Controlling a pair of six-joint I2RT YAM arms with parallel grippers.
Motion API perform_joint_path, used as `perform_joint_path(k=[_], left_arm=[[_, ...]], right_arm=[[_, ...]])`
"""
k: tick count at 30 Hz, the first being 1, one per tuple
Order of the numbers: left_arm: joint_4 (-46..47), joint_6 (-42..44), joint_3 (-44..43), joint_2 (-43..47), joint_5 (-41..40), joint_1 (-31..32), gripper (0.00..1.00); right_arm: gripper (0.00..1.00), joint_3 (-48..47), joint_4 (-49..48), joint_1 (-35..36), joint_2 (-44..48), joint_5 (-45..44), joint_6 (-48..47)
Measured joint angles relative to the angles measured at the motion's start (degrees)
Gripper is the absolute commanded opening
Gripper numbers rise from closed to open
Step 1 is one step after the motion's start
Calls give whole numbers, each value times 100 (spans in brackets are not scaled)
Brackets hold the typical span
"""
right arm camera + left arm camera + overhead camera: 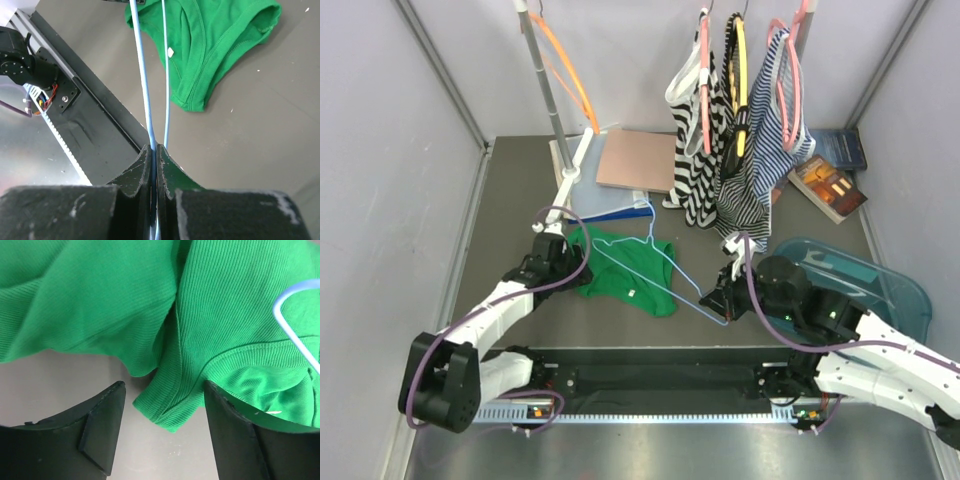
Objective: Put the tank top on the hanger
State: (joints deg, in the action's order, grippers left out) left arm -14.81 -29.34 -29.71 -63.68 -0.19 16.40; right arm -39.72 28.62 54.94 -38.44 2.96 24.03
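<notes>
The dark tabletop [510, 190] filled my overhead feed, walled in by pale panels. At its right edge sat a teal tub [885, 285]. At the back, a black-and-white striped top [695, 150] and a blue-and-white striped top [765, 150] hung on pink hangers, with an orange hanger [565, 65] on the pole to their left. A brown board [635, 160] lay flat below them, and two books [830, 185] lay off to the right.

The tank top [620, 272] lay rumpled, bright green, on the tabletop between my two arms, nearer the left one. The hanger [143, 90], thin light-blue wire, was held in the air above it. Its hook pointed toward the back and its long wires ran over the cloth toward my right arm.

My left tool [164, 387] stood with its fingers apart at the left edge of the garment. A folded corner of green hem lay between them, and neither pad pressed on it. My right tool [154, 147] was clamped together on the hanger's wire near its lower corner, just off the cloth.

A small white label [170, 52] showed on the green fabric beside the wire.
</notes>
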Motion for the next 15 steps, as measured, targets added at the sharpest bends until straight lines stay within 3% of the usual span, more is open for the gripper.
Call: perform_joint_path(k=[4,7,10,11,15], left_arm=[[146,-24,114,-70,197,2,63],[280,-50,168,-72,350,9,55],[476,-87,229,-70,525,9,37],[529,-101,243,-70,566,9,27],[671,-144,251,-68,682,13,6]], right_arm=[[0,0,-33,0,-70,35,0],[0,0,-33,0,-107,85,0],[0,0,-33,0,-111,129,0],[0,0,-33,0,-109,133,0],[0,0,7,0,-81,120,0]])
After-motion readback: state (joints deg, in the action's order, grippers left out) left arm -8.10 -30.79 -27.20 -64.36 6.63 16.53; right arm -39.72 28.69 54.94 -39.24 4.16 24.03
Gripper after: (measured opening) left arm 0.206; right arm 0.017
